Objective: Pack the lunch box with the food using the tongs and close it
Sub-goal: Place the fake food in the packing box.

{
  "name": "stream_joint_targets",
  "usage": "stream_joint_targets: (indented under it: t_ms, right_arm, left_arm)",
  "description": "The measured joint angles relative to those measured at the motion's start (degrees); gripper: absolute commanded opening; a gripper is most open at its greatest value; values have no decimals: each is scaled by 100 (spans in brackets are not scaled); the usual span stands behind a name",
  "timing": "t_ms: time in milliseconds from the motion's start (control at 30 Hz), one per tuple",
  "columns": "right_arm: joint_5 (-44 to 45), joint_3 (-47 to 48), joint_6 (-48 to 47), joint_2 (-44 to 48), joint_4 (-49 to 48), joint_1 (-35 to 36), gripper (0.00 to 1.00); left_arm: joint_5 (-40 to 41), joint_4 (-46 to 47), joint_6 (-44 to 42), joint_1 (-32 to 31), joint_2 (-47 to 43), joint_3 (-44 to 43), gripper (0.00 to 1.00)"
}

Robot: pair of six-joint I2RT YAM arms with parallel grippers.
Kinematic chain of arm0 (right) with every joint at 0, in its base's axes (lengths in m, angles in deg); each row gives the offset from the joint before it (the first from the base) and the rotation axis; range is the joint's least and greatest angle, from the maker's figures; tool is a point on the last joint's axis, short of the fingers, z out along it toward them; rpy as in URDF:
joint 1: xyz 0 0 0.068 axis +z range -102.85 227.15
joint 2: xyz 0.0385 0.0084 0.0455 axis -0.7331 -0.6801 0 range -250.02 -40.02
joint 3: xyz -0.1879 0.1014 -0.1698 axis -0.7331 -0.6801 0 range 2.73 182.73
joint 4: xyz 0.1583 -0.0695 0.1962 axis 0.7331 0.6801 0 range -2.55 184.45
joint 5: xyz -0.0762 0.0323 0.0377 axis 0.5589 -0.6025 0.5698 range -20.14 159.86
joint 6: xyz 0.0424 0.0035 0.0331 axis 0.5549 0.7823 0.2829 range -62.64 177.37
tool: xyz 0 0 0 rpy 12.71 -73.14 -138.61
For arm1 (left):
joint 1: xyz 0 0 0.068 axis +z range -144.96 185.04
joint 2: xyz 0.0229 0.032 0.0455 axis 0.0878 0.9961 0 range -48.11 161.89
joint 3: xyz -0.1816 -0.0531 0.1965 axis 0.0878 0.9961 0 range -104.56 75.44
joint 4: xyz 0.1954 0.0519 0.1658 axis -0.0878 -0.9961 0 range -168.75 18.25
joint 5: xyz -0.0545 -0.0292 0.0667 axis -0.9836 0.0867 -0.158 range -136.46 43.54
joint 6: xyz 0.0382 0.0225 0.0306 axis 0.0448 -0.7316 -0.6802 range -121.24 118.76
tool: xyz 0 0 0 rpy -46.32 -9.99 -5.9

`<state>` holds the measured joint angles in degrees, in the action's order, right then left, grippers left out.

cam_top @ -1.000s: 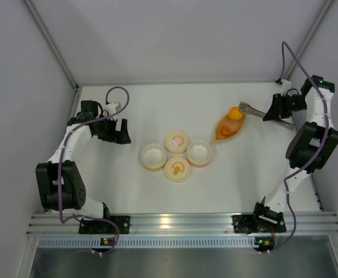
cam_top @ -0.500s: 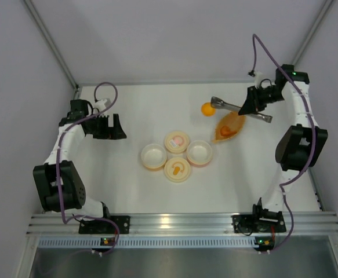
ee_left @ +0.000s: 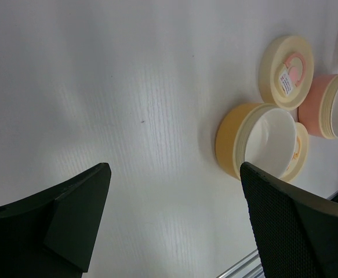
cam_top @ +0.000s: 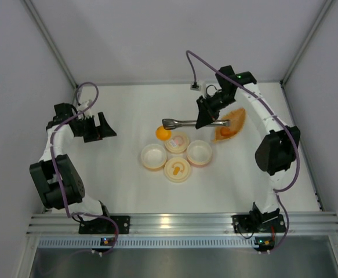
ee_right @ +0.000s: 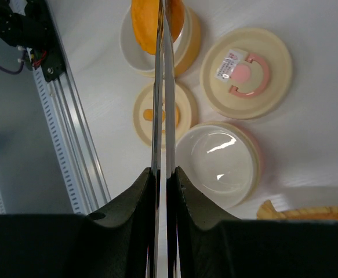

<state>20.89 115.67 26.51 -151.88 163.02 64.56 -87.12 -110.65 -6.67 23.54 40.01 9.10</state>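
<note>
- My right fingers [cam_top: 203, 117] are clamped on the tongs [cam_top: 183, 123], held level over the table [cam_top: 128, 104].
- The orange ball [cam_top: 163, 133] is at the tongs' tips, just beside the pink-marked lid [cam_top: 177, 141] and near the open yellow tub [cam_top: 153, 156].
- The pink tub [cam_top: 199, 153] stands open, beside both lids.
- My left fingers [cam_top: 105, 127] are spread wide with nothing between them, well apart from the tubs.

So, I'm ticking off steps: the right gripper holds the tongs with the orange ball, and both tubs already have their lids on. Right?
Not the lids: the top view shows the yellow tub and the pink tub open, the pink-marked lid and the orange-marked lid lying beside them. The right gripper does hold the tongs with the orange ball.
</note>
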Motion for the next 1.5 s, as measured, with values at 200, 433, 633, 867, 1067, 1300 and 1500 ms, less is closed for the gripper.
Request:
stream_joint_targets:
  t_ms: [200, 433, 633, 867, 1067, 1300, 1500]
  right_arm:
    - [149, 11, 46, -68, 0, 833, 0]
    - [435, -2, 151, -264, -28, 1325, 0]
    - [704, -7, 282, -422, -125, 1362, 0]
    - [911, -234, 413, -595, -337, 1373, 0]
    - [1005, -369, 509, -610, -511, 1462, 0]
    - [1029, -382, 560, -680, -634, 1576, 4]
    - [1075, -382, 562, -782, -662, 1598, 28]
  left_arm:
    - [-31, -17, 22, -15, 50, 2, 98]
    - [-28, -68, 17, -15, 50, 2, 98]
    - [-31, -103, 22, -15, 50, 2, 98]
    - [-26, -173, 4, -15, 50, 0, 98]
    - [-28, -229, -26, -15, 55, -2, 98]
    - [-28, -238, -44, -15, 61, -31, 98]
    - [-28, -260, -52, -15, 140, -101, 98]
